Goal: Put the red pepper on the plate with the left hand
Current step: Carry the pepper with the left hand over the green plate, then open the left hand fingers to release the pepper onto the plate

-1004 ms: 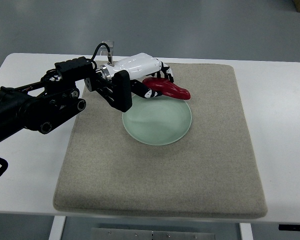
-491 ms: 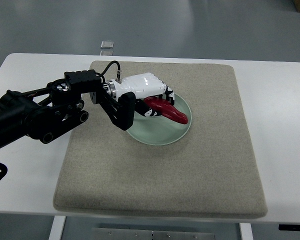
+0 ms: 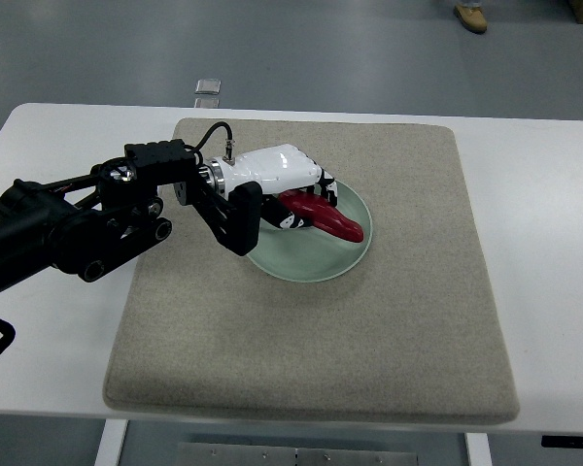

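The left hand (image 3: 284,184) held the red pepper (image 3: 321,216) with curled fingers over the plate (image 3: 321,260); the placing step required release next

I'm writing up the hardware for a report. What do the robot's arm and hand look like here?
Only the left arm shows: a black, angular linkage with round joint caps and visible screws. A thin black cable loops from it to a small connector at the wrist. The left hand has a glossy white rounded shell, black finger segments and a flat black thumb piece. The right arm is out of view.
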Robot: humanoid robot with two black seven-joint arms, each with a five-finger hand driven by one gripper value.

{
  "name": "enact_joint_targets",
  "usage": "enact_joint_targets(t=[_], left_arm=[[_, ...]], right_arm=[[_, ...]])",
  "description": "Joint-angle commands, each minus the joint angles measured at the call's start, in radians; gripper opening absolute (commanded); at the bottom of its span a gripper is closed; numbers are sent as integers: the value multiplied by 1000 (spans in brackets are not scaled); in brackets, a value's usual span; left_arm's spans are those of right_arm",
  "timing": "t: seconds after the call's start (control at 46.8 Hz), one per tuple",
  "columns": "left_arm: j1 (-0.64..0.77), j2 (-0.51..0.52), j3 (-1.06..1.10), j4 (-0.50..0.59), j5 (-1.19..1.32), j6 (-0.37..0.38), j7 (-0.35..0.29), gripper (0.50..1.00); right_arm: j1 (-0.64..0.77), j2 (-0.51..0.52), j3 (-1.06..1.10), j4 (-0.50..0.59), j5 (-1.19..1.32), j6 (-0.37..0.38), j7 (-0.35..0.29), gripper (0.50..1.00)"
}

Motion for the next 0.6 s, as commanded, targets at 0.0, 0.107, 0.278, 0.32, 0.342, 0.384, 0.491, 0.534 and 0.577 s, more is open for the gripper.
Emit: enact_joint_targets(t=[0.0,0.107,0.278,0.32,0.342,0.384,0.491,0.534,0.577], left_arm=[[2,-1,-1,0,-3,2,0,561],[3,-3,-1,0,-7,6,-2,673],[8,-5,-9,0,-10,8,0,776],[8,-3,-12,0,-13,8,0,820],[8,-5,-12,0,-18,8,0,857],[9,-3,-12,0,-35,8,0,885],[9,-5,-14,-2,-82,8,0,964],[9,-5,-14,-2,-107,8,0,973],[9,-5,-17,-2,-134,8,0,990]], right_arm=[[0,0,-1,-1,0,0,0,932],[0,0,0,1,0,0,0,932],[0,0,0,1,0,0,0,932],[0,0,0,1,0,0,0,932],[0,0,-1,-1,0,0,0,932],[0,0,0,1,0,0,2,932],[0,0,0,-1,0,0,0,932],[0,0,0,-1,0,0,0,932],[0,0,0,-1,0,0,0,932]])
